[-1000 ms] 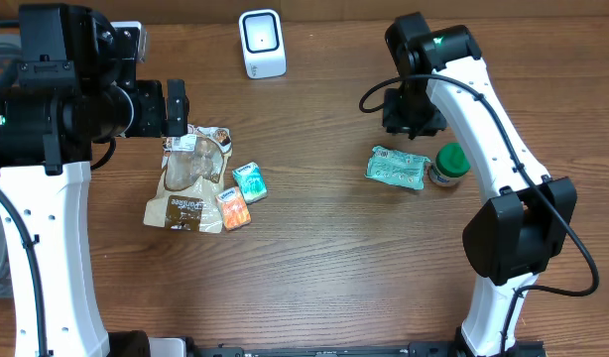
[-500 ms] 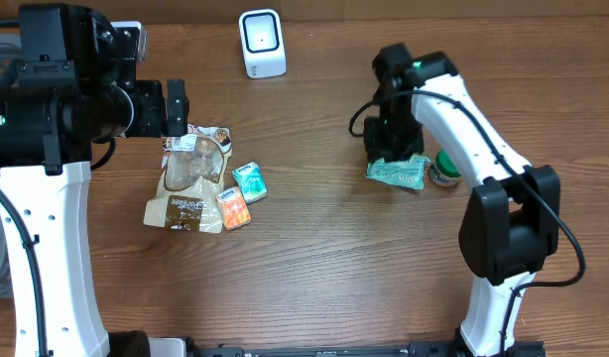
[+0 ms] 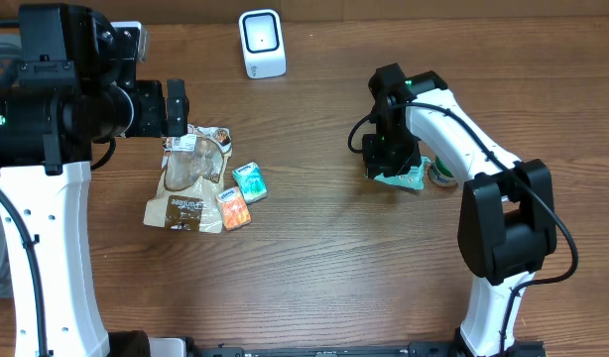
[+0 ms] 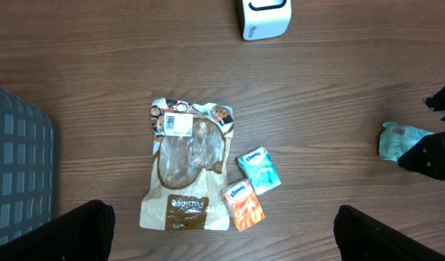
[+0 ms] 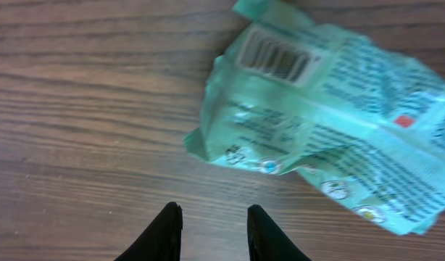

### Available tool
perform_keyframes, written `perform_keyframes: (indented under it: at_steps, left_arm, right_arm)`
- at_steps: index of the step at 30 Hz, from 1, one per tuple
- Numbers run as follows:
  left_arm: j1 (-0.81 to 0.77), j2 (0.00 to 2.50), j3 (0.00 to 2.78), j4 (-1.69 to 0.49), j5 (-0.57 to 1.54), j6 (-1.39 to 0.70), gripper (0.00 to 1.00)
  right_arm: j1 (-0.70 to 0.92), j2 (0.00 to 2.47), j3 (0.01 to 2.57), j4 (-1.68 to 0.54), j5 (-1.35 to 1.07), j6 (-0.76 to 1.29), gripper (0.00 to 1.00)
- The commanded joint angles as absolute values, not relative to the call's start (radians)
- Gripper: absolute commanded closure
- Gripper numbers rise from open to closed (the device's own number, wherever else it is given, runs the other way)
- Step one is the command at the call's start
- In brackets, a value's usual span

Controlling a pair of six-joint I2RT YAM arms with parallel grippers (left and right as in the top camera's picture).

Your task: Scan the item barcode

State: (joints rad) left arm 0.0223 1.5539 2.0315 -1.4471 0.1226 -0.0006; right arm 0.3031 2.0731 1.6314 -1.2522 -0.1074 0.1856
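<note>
Right gripper (image 5: 211,212), narrowly parted and empty, is hovering just short of the teal packet (image 5: 324,123), risking shoving it aside ungrasped; left gripper (image 4: 221,217) is hanging wide open.

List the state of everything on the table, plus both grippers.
Green packet, lying flat, barcode up.
Right gripper, slightly open, empty, beside the packet.
Left gripper, wide open, empty.
Scanner, standing upright.
Brown bag, flat, label up.
Teal tissue pack, flat.
Orange tissue pack, flat.
Jar, mostly hidden.
</note>
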Motion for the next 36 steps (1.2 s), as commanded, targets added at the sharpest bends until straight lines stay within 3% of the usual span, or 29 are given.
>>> perform_keyframes:
  at_steps: [1, 11, 14, 26, 36]
  left_arm:
    - [0.027, 1.55, 2.044, -1.446, 0.12, -0.003, 0.0]
    - [0.027, 1.55, 2.044, -1.446, 0.12, -0.003, 0.0]
    - [0.027, 1.55, 2.044, -1.446, 0.12, -0.003, 0.0]
    - [0.027, 1.55, 2.044, -1.446, 0.12, -0.003, 0.0]
    - [0.027, 1.55, 2.044, -1.446, 0.12, -0.003, 0.0]
  right_arm:
    - [0.273, 2.078, 1.627, -1.245, -0.069, 0.182, 0.73]
    - [0.245, 2.078, 1.625, -1.238, -0.131, 0.175, 0.77]
    - [0.263, 2.078, 1.623, -1.227, -0.185, 0.147, 0.95]
    - [0.377, 2.078, 1.512, -1.131, -0.188, 0.125, 0.96]
    - [0.347, 2.078, 1.413, -1.07, -0.143, 0.128, 0.96]
